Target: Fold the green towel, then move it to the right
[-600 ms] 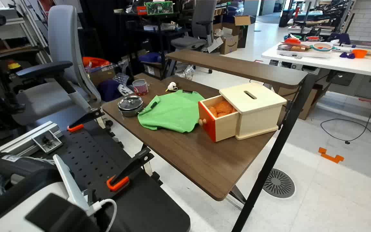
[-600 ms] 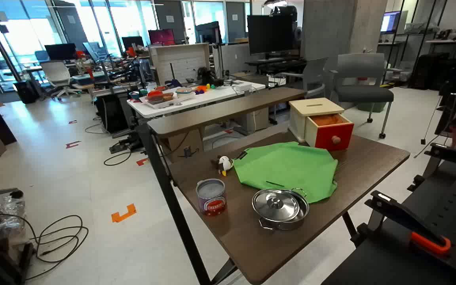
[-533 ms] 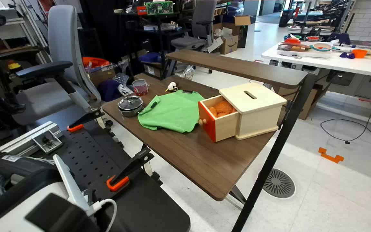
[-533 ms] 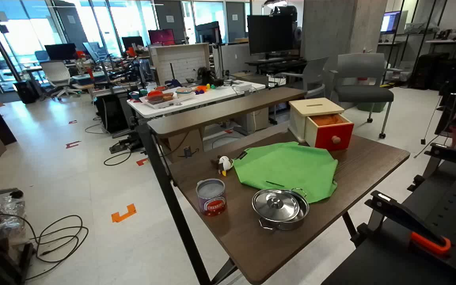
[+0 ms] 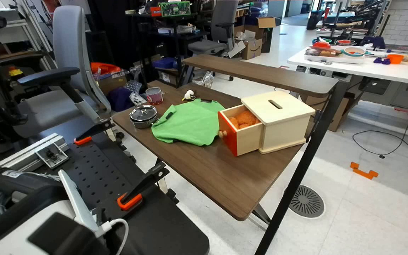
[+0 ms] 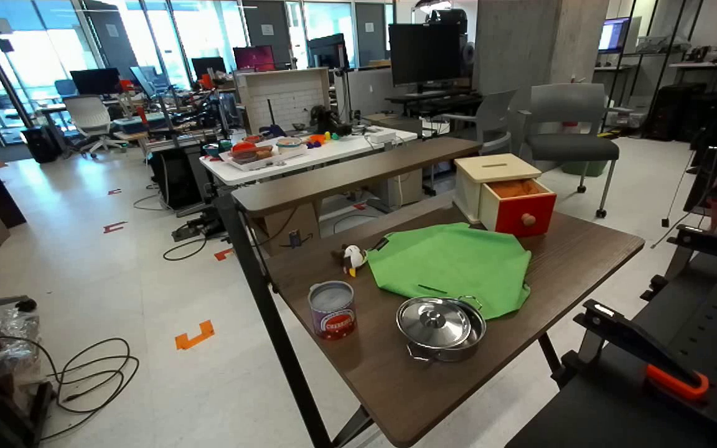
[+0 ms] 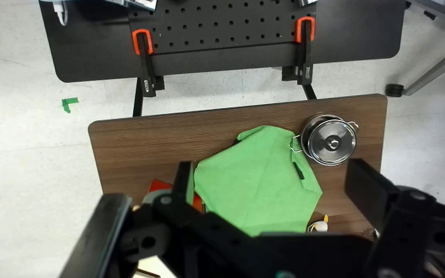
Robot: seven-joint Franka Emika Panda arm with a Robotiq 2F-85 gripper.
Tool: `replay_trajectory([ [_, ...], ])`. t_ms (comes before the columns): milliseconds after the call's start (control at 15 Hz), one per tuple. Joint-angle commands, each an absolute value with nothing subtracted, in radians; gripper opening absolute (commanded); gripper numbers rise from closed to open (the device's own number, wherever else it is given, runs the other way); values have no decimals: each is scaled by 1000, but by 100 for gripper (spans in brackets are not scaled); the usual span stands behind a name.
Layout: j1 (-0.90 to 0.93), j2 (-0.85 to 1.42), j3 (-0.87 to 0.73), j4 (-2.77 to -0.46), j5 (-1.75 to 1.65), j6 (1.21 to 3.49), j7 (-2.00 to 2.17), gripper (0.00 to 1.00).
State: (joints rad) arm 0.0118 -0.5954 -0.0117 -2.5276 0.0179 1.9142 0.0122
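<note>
The green towel lies mostly spread on the brown table in both exterior views, some edges turned over and dark tags showing. In the wrist view the towel lies beneath my gripper. The gripper is open and empty, its two fingers wide apart above the table, and its body hides the towel's lower part. The gripper does not show in the exterior views. The wooden box stands beside the towel with its red-fronted drawer pulled out; orange stuff lies inside.
A steel pot with lid stands at the towel's edge, one handle over the cloth. A can and a small bird toy are near. A raised shelf runs along one table side. Clamps hold a black bench's edge.
</note>
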Motion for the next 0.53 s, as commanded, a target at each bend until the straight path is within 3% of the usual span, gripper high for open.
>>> replay_trajectory([
  [0,7,-595,-8,-2526,20,1912,10,100],
  [467,13,-568,-24,-2555,47,2025,-8,100],
])
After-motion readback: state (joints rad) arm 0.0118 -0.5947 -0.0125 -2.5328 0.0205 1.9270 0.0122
